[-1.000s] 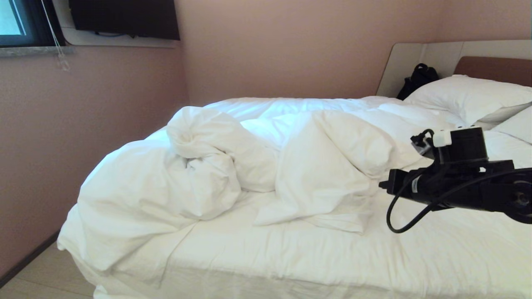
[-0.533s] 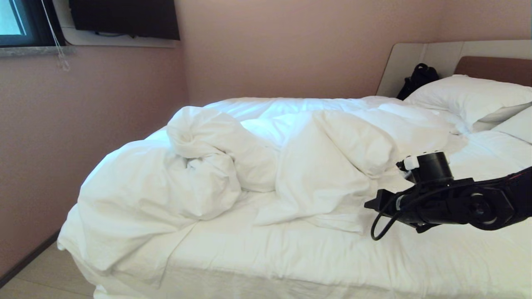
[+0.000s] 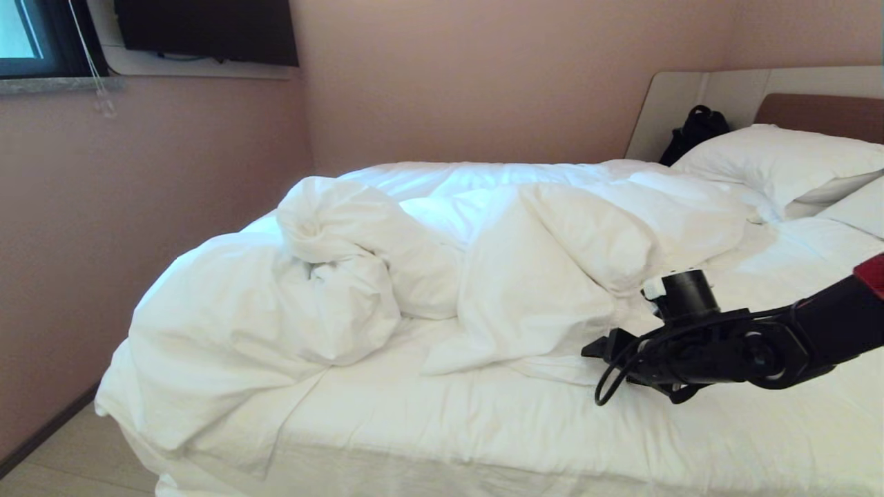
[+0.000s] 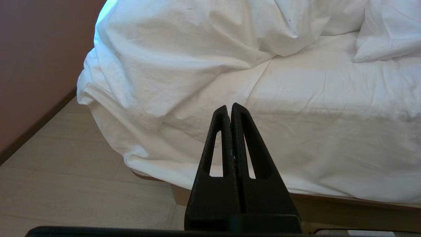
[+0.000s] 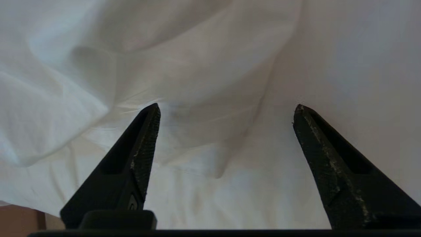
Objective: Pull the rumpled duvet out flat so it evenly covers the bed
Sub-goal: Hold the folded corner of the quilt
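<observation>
The right gripper (image 3: 592, 350) has dropped toward the duvet (image 3: 539, 276) fold near the bed's (image 3: 483, 428) front edge, jaws now wide and empty: a grab looks imminent.

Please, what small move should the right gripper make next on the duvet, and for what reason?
Probably ease the right gripper onto the fold of the duvet just ahead and close. Its fingers are wide apart with only white cloth between them, nothing gripped, and the duvet lies bunched in the middle of the bed.
</observation>
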`<state>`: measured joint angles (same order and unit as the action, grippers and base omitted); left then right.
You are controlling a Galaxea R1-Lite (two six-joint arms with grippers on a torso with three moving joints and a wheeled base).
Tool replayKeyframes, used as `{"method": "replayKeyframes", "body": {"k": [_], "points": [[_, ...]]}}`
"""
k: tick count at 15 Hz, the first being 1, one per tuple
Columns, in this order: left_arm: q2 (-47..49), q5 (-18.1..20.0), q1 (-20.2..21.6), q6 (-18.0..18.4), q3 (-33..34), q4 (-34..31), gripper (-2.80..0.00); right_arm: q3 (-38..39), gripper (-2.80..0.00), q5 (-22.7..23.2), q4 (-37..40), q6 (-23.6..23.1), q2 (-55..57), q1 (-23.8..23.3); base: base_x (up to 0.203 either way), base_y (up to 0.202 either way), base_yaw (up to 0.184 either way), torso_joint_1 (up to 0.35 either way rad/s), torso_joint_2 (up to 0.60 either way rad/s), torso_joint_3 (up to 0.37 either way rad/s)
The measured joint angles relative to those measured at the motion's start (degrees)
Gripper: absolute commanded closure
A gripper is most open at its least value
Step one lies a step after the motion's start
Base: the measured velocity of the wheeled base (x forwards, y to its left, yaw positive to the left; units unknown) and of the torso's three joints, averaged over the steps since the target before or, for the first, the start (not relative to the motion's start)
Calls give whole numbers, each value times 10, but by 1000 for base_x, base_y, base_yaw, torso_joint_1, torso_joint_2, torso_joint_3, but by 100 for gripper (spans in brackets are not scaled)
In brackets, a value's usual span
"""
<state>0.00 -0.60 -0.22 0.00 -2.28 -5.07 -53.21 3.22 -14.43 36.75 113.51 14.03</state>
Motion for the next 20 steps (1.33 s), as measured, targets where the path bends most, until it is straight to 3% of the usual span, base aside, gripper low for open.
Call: {"method": "replayKeyframes", "body": {"k": [6,18,19,20], "points": [[0,0,0,0,0,0,0,-21,-280,12,-8,33,41,8,0,0,0,0,0,0],[0,0,0,0,0,0,0,-64,-280,-13,-125,-2,120,44,0,0,0,0,0,0],[0,0,0,0,0,0,0,-62,0,-21,-135,-7,124,46,0,0,0,0,0,0],[0,0,0,0,0,0,0,-62,0,-30,-145,-10,127,47,0,0,0,0,0,0]]}}
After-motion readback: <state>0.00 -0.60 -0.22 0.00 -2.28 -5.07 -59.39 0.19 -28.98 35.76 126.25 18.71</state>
